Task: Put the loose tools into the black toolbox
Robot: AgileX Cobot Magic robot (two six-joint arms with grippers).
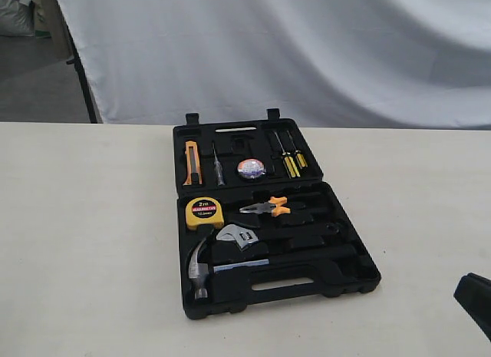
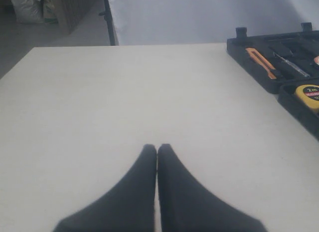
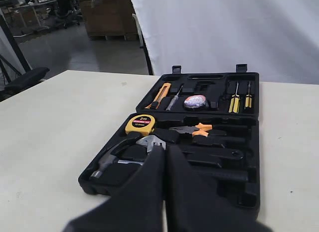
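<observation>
The bench carries the black toolbox, lying open. The left hand and right hand each have fingers pressed together, gripping nothing. The hammer and wrench occupy recesses in the near half. The tape roll sits in the far half.

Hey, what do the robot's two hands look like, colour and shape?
The left hand and right hand look alike: each has two plain matte black fingers, broad at the base and tapering to rounded tips. No markings or cables show.
</observation>
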